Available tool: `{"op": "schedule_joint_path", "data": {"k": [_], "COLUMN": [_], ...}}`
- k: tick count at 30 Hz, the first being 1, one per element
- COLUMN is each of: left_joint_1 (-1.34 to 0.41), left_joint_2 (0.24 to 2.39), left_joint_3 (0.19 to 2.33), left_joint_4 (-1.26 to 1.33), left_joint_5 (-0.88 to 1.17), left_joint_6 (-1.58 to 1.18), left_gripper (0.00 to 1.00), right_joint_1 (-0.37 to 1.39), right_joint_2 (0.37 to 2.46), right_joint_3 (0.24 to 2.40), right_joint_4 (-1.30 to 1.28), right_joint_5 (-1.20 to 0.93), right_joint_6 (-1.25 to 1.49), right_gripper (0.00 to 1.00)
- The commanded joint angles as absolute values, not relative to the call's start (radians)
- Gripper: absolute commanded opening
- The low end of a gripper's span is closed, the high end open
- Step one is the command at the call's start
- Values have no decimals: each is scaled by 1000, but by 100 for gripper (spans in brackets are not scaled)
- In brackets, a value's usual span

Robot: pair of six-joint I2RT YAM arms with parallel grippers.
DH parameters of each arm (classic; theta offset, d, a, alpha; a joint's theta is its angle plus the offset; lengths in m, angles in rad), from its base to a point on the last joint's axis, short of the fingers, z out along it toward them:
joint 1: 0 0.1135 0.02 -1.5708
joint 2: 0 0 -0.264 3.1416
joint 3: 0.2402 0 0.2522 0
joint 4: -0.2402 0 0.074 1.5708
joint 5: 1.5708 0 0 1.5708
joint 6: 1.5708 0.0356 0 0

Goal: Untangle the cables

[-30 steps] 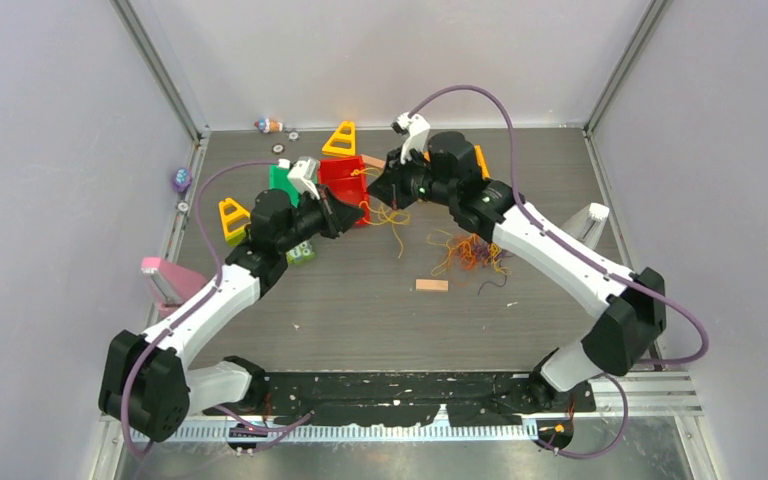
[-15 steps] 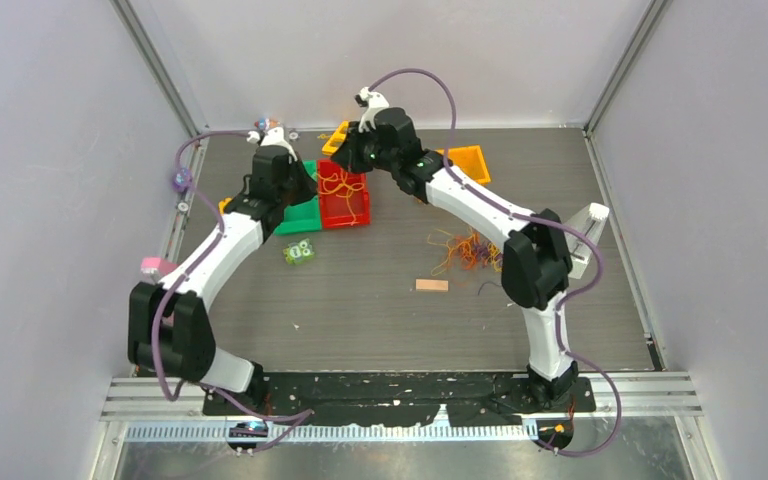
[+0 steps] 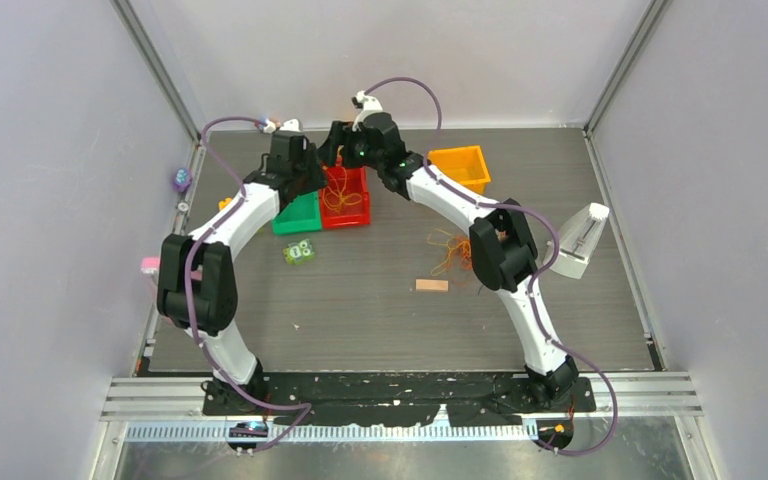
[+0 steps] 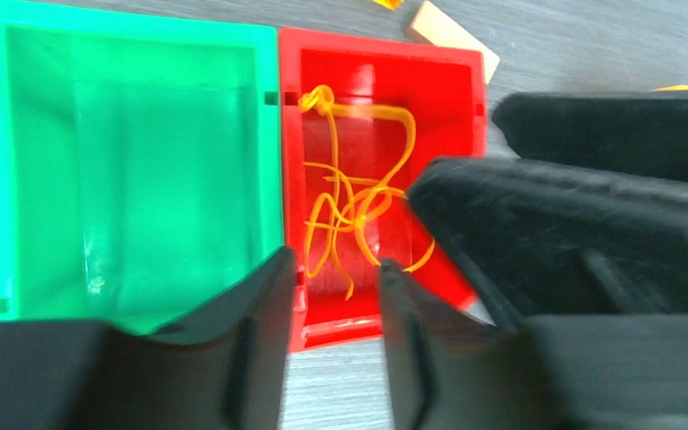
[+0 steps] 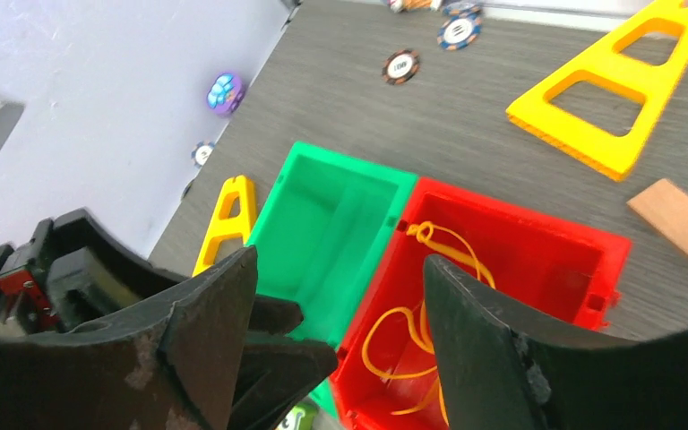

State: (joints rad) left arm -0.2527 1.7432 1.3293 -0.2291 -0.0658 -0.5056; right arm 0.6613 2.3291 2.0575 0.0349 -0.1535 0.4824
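Hovering released above the red plastic bin [image 4: 381,45] of thin orange looped cable [image 4: 349,206], my left end effector [image 4: 336,269] at ten o'clock, right end effector [image 5: 340,260] at twelve.

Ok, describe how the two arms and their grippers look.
Both the left arm and the right arm have white links between bulky black joint housings, with a thin lilac hose looping along each. The left gripper and right gripper have matte black, wedge-shaped fingers; the right one's edges look scuffed pale.
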Motion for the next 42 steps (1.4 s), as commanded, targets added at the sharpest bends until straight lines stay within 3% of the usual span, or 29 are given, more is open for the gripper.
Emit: {"op": "schedule_joint_path", "data": {"k": [1,12,16,19,29,33,42], "left_joint_1": [-245,-245,-254,-271,-477,-554,-584], "left_joint_2": [1672,1491,1386,1306,1128,1098,1062], "left_joint_3": [1311,1193,1064,977,724,612,474], "left_joint_4": [-189,-202,-130,-107,125,258,420], "left_joint_5": [-58,-26,58,56,-31,-80,-62], "left_joint_6": [-481,-442,-457,-484,-442,-404,-366], "left_gripper": [47,66,81,99,100,100,98], "right_joint_1": [653,556,500,483,440,375,328], "right_joint_2": [2271,2021,1886,1784,1383,1368,1403], "right_joint_3": [2043,1798,1613,1468,1016,945,850], "right_joint_4": [102,-64,-89,-118,-205,-297,-334], "right_joint_5": [-107,-38,-36,43,304,404,419], "right_joint_6": [499,512,500,447,379,414,464], "right_gripper": [74,75,75,76,89,96,95]}}
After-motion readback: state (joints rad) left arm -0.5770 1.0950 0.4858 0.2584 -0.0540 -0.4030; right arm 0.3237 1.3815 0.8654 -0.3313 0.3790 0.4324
